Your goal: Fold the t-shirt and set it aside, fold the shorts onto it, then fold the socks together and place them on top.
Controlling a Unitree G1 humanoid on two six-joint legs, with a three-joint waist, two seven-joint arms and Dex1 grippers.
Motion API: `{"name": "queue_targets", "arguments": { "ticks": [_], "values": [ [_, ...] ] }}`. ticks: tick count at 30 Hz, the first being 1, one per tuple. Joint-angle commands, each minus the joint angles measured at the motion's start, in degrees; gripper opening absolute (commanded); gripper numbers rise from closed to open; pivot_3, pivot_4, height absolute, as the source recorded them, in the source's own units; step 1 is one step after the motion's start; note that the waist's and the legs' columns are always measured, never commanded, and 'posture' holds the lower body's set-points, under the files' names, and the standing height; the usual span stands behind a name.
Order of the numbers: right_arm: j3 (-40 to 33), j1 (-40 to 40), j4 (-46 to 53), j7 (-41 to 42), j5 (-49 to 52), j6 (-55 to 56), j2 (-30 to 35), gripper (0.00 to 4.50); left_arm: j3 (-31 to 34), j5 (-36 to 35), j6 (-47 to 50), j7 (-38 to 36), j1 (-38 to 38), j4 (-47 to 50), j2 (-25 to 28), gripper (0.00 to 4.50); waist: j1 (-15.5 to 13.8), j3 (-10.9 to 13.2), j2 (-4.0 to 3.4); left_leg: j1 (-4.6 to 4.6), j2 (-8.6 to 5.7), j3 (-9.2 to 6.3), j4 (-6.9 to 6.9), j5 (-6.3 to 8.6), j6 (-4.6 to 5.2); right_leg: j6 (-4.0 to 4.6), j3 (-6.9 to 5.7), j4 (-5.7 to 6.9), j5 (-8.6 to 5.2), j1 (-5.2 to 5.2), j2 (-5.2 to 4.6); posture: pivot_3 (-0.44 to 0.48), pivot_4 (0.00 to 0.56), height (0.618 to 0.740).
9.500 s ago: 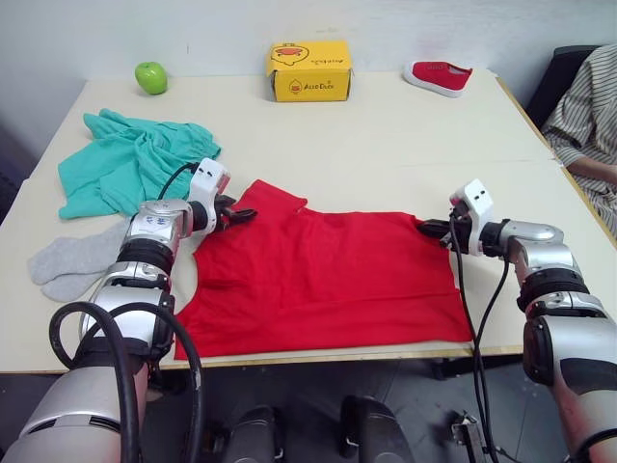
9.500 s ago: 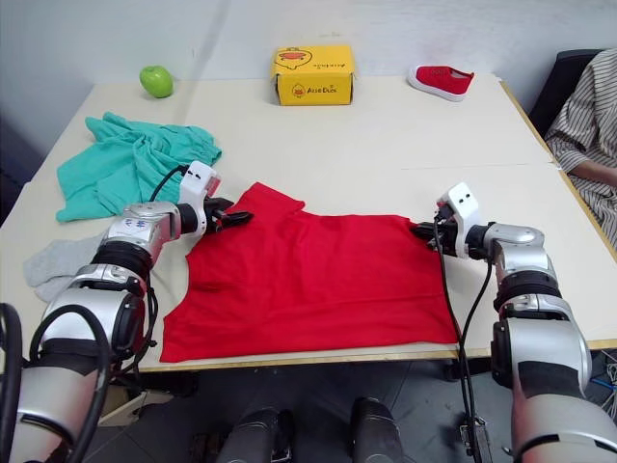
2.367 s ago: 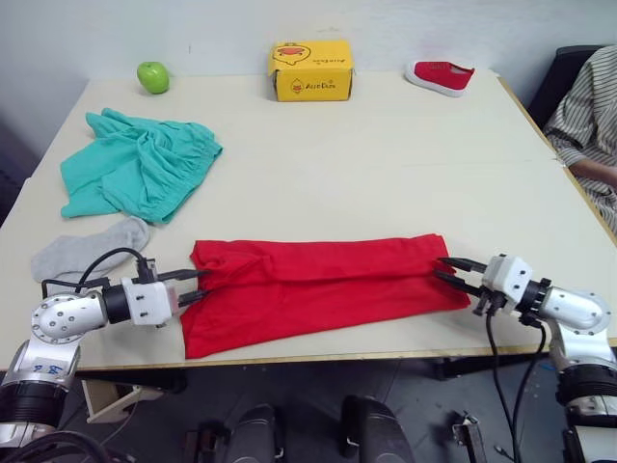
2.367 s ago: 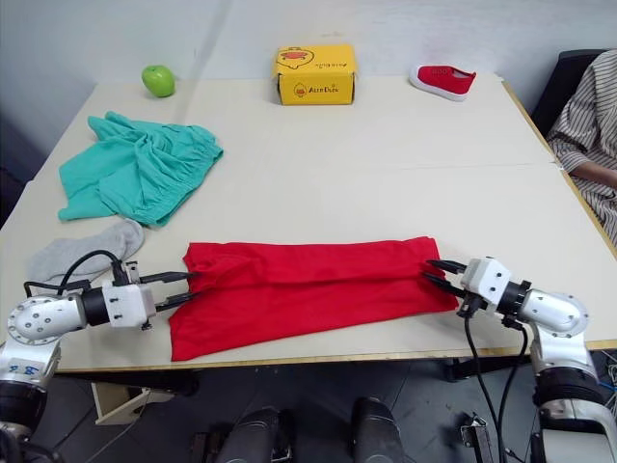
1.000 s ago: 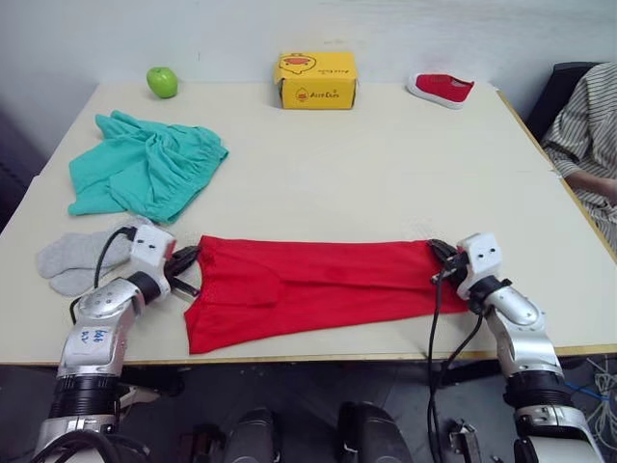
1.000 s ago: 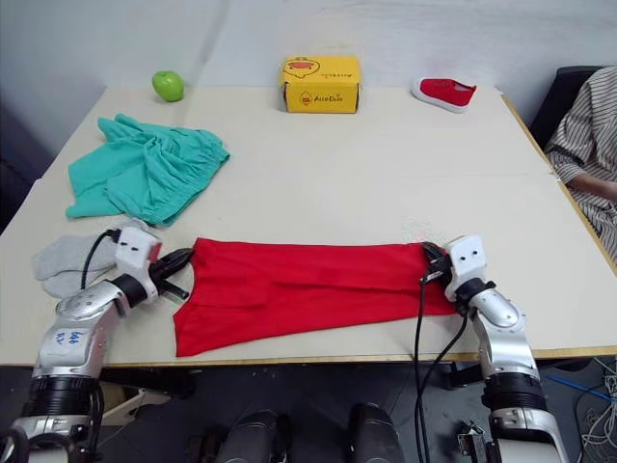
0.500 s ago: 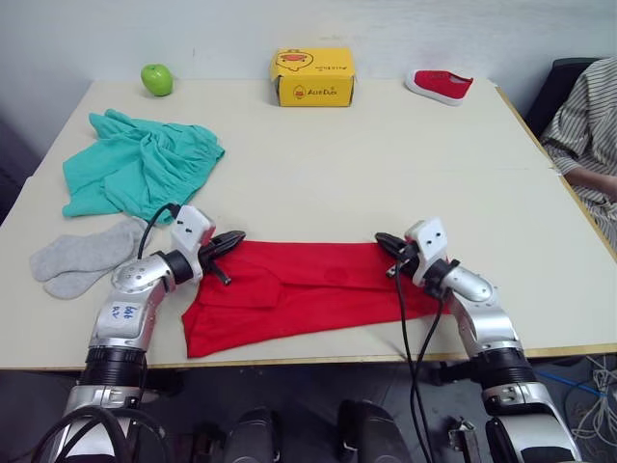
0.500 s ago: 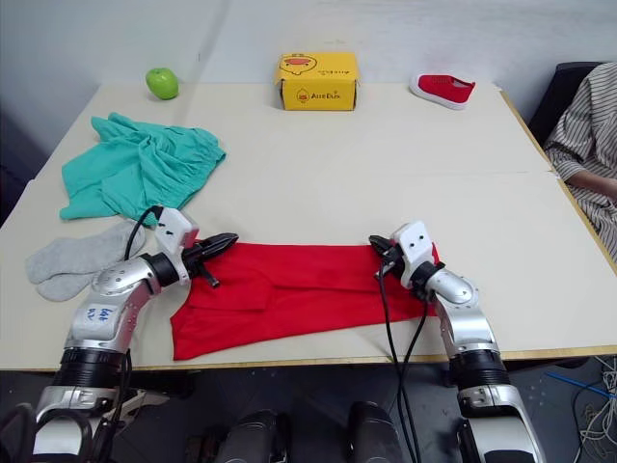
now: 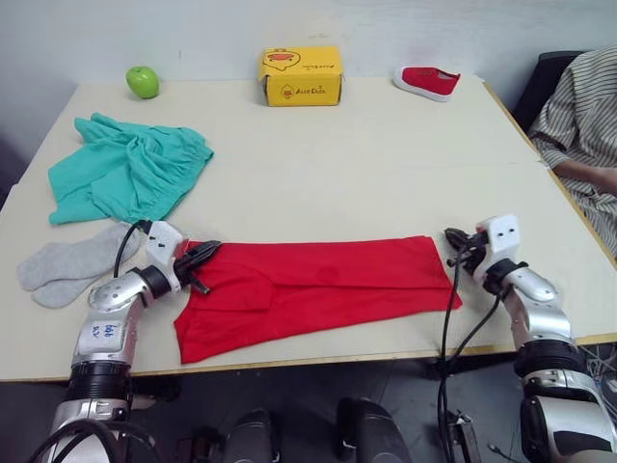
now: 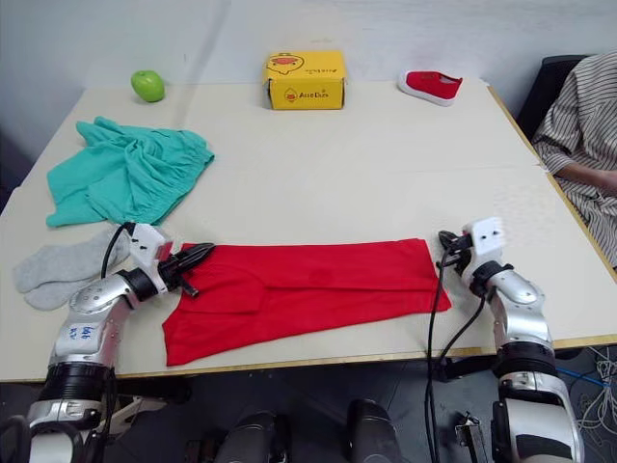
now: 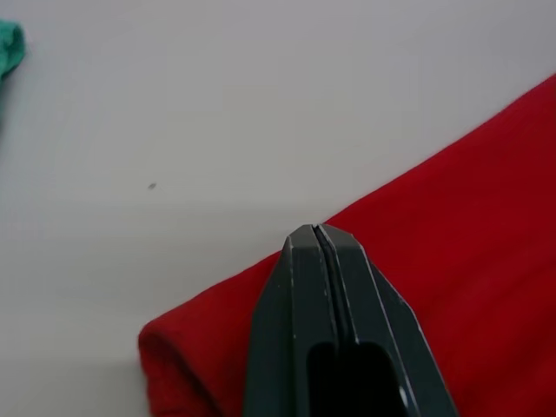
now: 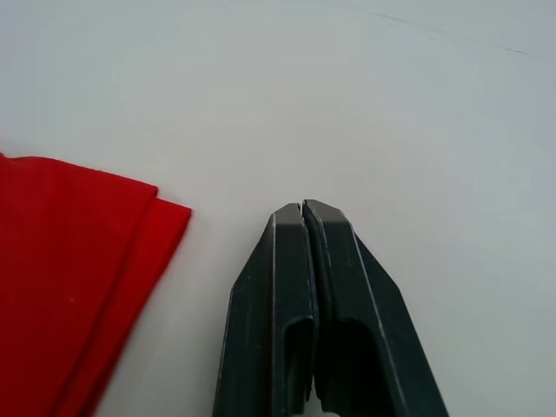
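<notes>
**Shirt in long strip, both grippers closed and empty**

Shirt (image 9: 313, 289) lies as a long red band near the table's (image 9: 386, 164) front edge. Left gripper (image 9: 201, 255) at the shirt's left end, fingers pressed together; wrist view puts the tips over the red edge, apparently nothing pinched. Right gripper (image 9: 456, 241) just off the shirt's right end, jaws shut over bare table.

Risks: the left end is ragged and slanted, so a cross-fold may come out crooked; a pinch could catch one layer only and pull the band open.

Count: one shirt; one shorts (image 9: 120, 174), far-left of shirt; two socks (image 9: 67, 265), left of shirt; one apple (image 9: 143, 81), box (image 9: 300, 75), shoe (image 9: 429, 81) along the far edge.
</notes>
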State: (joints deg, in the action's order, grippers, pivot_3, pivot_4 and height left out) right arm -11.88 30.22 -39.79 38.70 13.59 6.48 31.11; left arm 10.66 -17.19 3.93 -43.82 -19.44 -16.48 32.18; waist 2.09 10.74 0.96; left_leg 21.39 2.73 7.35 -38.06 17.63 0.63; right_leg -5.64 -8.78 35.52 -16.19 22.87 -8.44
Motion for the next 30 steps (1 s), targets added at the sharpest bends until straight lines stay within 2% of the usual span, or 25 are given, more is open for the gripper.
{"name": "queue_targets", "arguments": {
  "ticks": [1,4,6,10,14,17,19,20,23,27,30],
  "values": [
    [-1.08,0.70,5.33,6.46,3.89,0.74,0.83,0.04,3.12,-4.70,-1.51,-5.61,0.95,5.82,2.87,0.00,0.10,0.01,-0.02,0.00,0.01,0.00,0.00,0.00,0.00,0.00,0.00,-0.01,0.00,0.00,0.01,0.000,0.150,0.740],
    [2.54,-3.39,14.41,11.77,4.89,-0.82,-0.29,0.04,1.24,-4.64,-0.23,-8.52,5.57,12.23,4.65,0.00,-0.04,0.04,-0.08,-0.01,0.01,-0.01,0.03,0.04,-0.01,0.00,0.03,0.00,0.00,0.00,-0.02,0.000,0.150,0.740],
    [4.02,-5.68,18.55,12.20,4.80,-2.13,-1.30,0.04,0.30,-4.29,0.06,-8.97,7.91,14.65,4.76,0.00,-0.28,0.04,-0.08,-0.03,0.00,-0.01,0.03,0.11,0.02,0.00,0.04,-0.01,0.00,-0.01,-0.02,0.000,0.150,0.740],
    [6.88,-9.75,23.30,10.24,2.81,-3.35,-3.88,0.04,-0.80,-1.52,2.71,-4.49,10.94,16.06,3.91,0.00,-0.69,0.06,-0.10,0.03,-0.04,-0.04,-0.01,0.15,0.06,0.00,0.04,-0.03,0.00,-0.01,-0.06,0.000,0.150,0.740],
    [7.02,-12.66,22.17,7.06,0.45,-3.28,-4.35,0.04,-0.21,1.65,5.59,1.61,14.24,14.96,3.03,0.00,-0.56,0.07,-0.12,0.04,-0.05,-0.08,0.00,0.19,0.09,0.00,0.02,-0.04,0.00,0.00,-0.08,0.000,0.150,0.740],
    [5.06,-12.81,18.87,6.69,0.51,-2.16,-2.14,0.04,0.60,1.90,5.89,1.72,16.12,14.43,3.98,0.00,-0.58,0.05,-0.10,-0.02,-0.04,-0.09,-0.01,0.22,0.09,0.00,0.02,-0.05,0.00,-0.05,-0.09,0.000,0.150,0.740],
    [2.97,-12.36,16.24,9.24,2.10,-1.19,0.32,0.04,2.26,0.86,4.39,0.57,17.55,14.00,4.67,0.00,-0.54,0.05,-0.10,-0.06,-0.04,-0.08,-0.01,0.25,0.08,0.00,0.03,-0.04,0.00,-0.06,-0.10,0.000,0.150,0.740],
    [1.63,-11.84,15.85,12.73,4.88,-2.67,1.83,0.04,4.16,-2.64,4.14,-1.93,18.30,15.22,4.64,0.00,-0.54,0.06,-0.11,-0.07,-0.03,-0.07,-0.01,0.27,0.07,0.01,0.04,-0.06,0.00,-0.06,-0.09,0.000,0.150,0.740],
    [0.63,-9.09,13.92,22.42,9.08,-7.04,6.69,0.64,7.94,-12.19,6.06,-8.81,19.98,21.41,5.37,0.58,-0.50,0.15,-0.25,-0.02,0.00,-0.05,0.00,0.30,0.11,0.01,0.04,-0.12,-0.01,-0.04,-0.09,0.000,0.150,0.740],
    [3.95,0.51,2.61,29.32,4.72,-8.33,12.73,1.93,6.99,-13.63,5.97,-13.90,22.11,29.91,8.64,1.78,-0.31,0.29,-0.49,0.00,0.03,-0.02,-0.04,0.30,0.11,0.01,0.02,-0.43,-0.01,-0.03,-0.09,0.000,0.150,0.740],
    [9.37,9.51,-7.96,33.28,-1.27,-8.11,14.08,2.88,5.15,-15.10,7.16,-14.95,23.29,35.25,8.69,2.69,-0.19,0.48,-0.86,-0.06,0.00,0.11,-0.01,0.31,0.14,0.00,0.13,-0.45,0.00,-0.03,-0.10,0.000,0.150,0.740]
  ]
}}
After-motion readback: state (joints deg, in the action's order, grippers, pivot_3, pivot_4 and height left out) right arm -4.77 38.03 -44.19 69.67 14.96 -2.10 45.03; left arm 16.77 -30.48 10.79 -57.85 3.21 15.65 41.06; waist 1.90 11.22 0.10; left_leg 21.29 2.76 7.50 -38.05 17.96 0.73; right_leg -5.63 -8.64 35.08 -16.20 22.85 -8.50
